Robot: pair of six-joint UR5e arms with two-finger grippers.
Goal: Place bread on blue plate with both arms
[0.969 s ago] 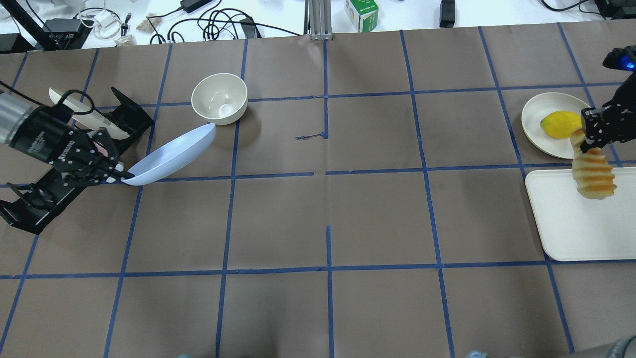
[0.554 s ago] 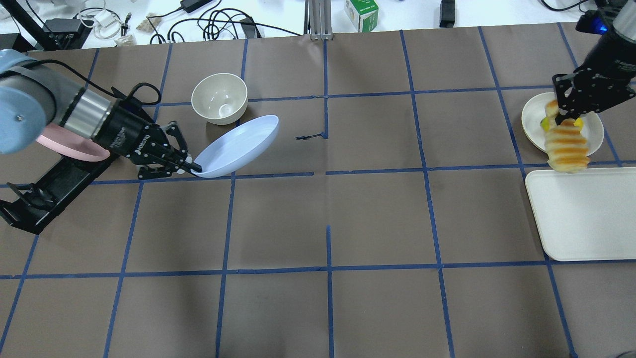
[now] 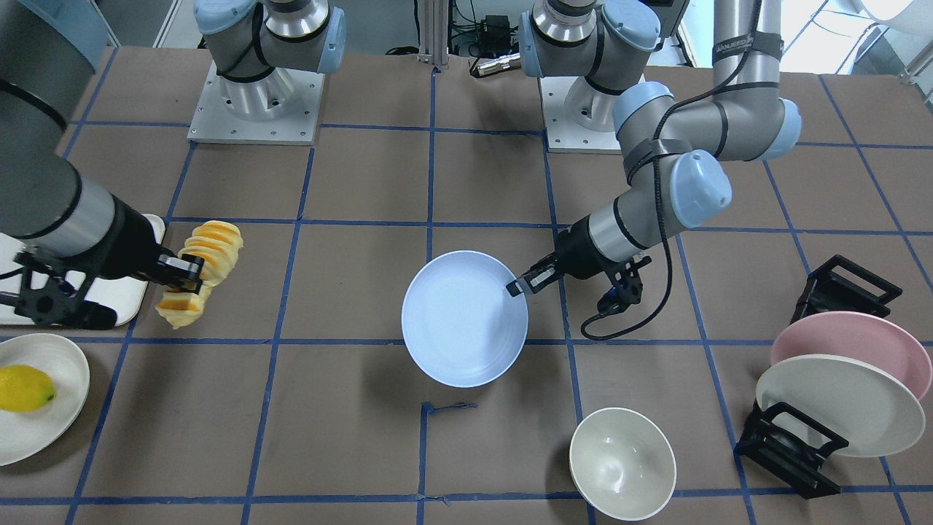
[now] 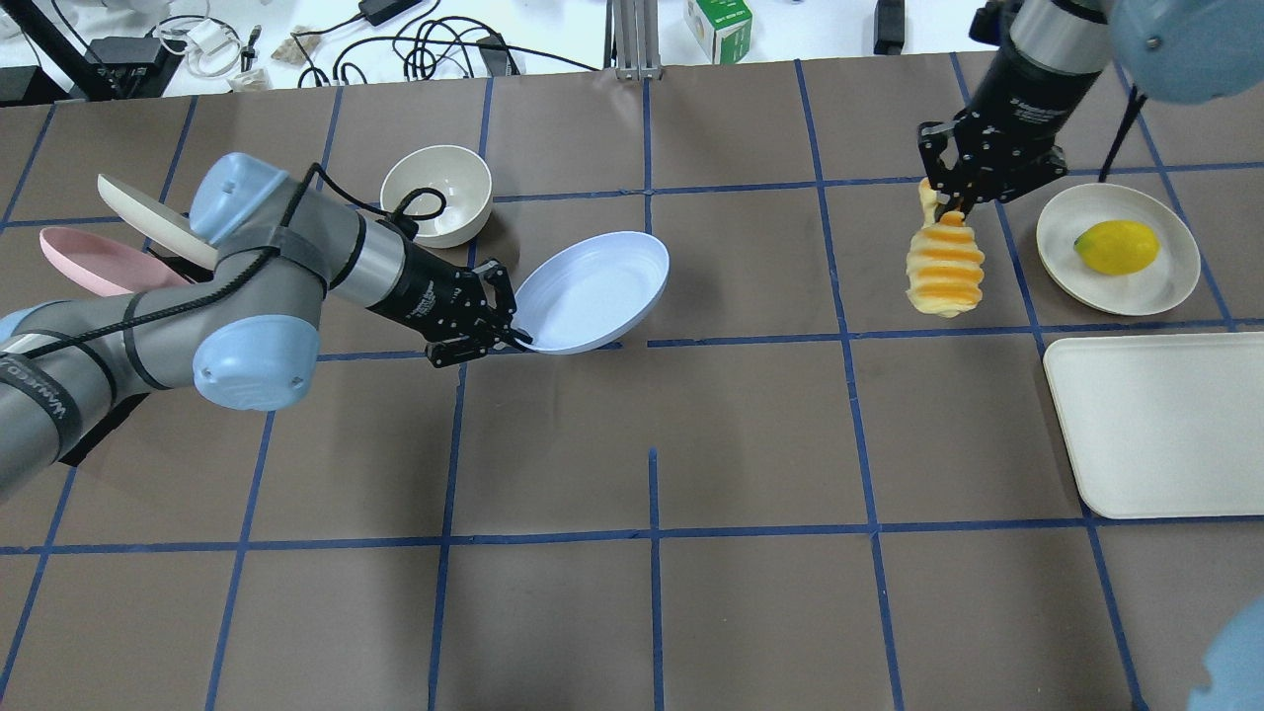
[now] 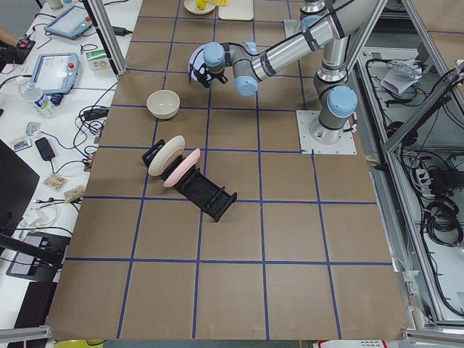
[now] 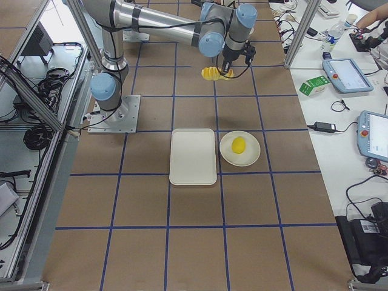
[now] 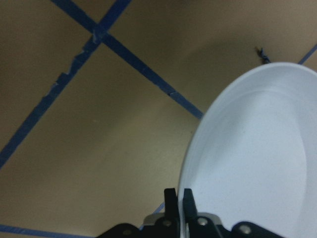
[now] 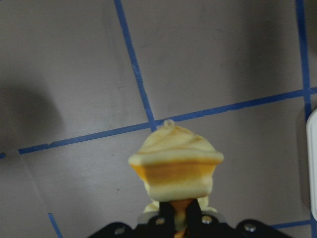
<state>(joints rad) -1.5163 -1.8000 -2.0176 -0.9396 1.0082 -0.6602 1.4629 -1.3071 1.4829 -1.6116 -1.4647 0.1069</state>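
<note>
The desk [image 4: 750, 444] has its middle as the likely meeting point. The left arm [image 4: 247, 296] stretches in from the left end and the right arm [image 4: 1047, 59] from the right end, each holding one half of the job. The plate [image 4: 592, 291] hangs tilted just left of centre, toward the far edge, and its shadow suggests it is off the desk. Gripping it by the rim leaves the dish free to receive, I judge. The bread [image 4: 945, 265] dangles lengthwise nearer the right end, well apart from the plate and ready for lowering. The left claw [image 4: 513, 339] is clamped on the plate's rim. The right claw [image 4: 953, 205] is clamped on the bread's upper end.
</note>
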